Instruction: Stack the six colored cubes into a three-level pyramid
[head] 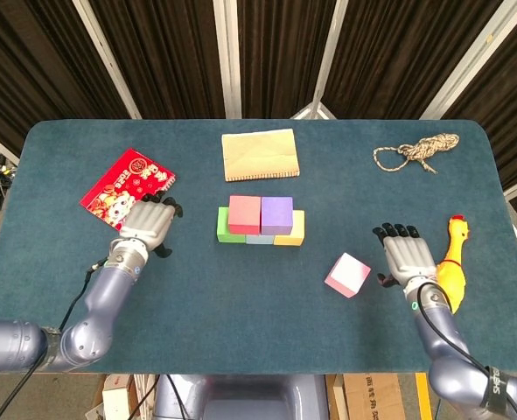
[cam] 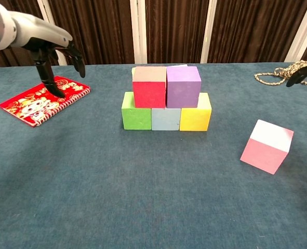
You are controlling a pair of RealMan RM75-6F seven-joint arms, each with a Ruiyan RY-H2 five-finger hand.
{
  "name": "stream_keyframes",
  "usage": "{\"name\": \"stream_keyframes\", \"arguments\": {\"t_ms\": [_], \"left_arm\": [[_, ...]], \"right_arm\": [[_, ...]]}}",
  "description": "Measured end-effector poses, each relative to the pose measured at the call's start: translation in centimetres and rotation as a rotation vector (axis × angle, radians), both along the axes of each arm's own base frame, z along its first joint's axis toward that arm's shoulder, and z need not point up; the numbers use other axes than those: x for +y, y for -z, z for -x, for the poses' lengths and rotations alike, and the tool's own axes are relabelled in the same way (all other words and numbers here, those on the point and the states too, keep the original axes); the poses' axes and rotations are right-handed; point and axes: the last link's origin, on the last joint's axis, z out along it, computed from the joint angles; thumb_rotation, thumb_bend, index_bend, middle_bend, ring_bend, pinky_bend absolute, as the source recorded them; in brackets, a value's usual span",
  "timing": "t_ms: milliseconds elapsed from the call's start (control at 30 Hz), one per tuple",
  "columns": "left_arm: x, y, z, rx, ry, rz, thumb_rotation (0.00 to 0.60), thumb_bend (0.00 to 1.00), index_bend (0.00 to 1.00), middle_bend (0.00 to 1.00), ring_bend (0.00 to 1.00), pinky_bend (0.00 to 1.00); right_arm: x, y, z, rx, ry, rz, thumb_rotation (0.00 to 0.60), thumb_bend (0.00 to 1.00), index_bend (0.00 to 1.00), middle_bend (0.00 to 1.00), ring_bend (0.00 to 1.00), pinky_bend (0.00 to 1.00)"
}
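Hands are both empty with fingers apart: my left hand [head: 150, 224] beside the red notebook [head: 125, 182], my right hand [head: 406, 256] near the pink cube [head: 347, 275]. Blue table [head: 241, 297] sits before dark curtains [head: 162, 52].

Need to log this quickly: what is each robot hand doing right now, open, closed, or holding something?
Left robot hand: open, fingers spread, holding nothing.
Right robot hand: open, empty, beside the pink cube, not touching it.

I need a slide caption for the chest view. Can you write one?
Five cubes stacked in two levels; the pink cube lies apart on the table, awaiting placement.
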Motion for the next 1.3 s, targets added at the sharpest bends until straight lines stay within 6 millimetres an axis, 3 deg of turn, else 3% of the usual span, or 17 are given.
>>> {"name": "stream_keyframes", "arguments": {"t_ms": [267, 1300], "left_arm": [[0.5, 1.2, -1.1, 0.017, -0.014, -0.006, 0.600, 0.29, 0.24, 0.14, 0.01, 0.09], [1.4, 3.2, -0.4, -0.057, 0.012, -0.022, 0.600, 0.29, 0.23, 0.13, 0.01, 0.09]], "right_arm": [[-1.2, 0.1, -2.5, -0.049, -0.014, -0.044, 0.600, 0.34, 0.15, 0.09, 0.00, 0.00], [-3.5, 5.2, -6.0, -0.160, 0.023, -0.051, 0.600, 0.34, 0.15, 0.09, 0.00, 0.00]]}}
